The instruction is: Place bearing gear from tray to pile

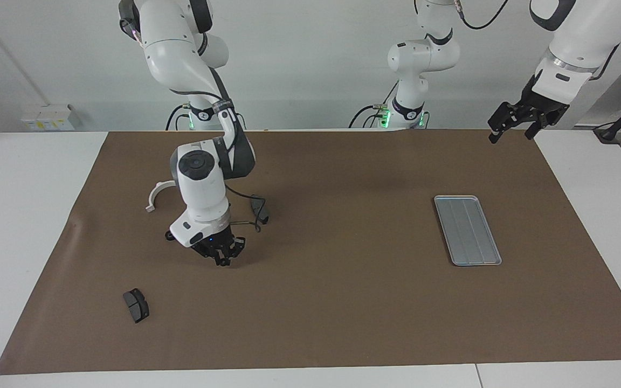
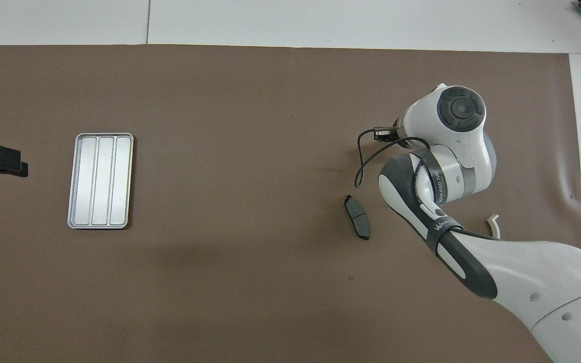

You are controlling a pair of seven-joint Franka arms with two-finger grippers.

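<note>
Right arm reaches down over the brown mat [image 1: 343,302] on the white tabletop [image 1: 25,215], toward the right arm's end; right pincer [image 1: 223,254] sits low, at or just above the mat, among the pile parts. Can't tell whether its fingers are spread or closed, and no bearing gear can be made out at the tips; in the overhead view the arm's own wrist hides the pincer. Pile parts are loose and apart: white half-ring plastic bracket [image 1: 157,195] nearer the robots than the pincer, partly hidden by the arm; one dark grey curved brake-pad-like piece [image 1: 260,209] beside the arm, also nearer the robots; second dark grey curved pad [image 1: 136,305] toward the tabletop edge farthest from the robots, well apart from the rest. Flat grey ridged metal rectangular tray [image 1: 467,230] lies toward the left arm's end, well apart from the pile, nothing visible in it. Left arm waits, left pincer [image 1: 511,130] raised in the air over the mat toward the left arm's end, level with the tray, fingers spread, holding nothing.
</note>
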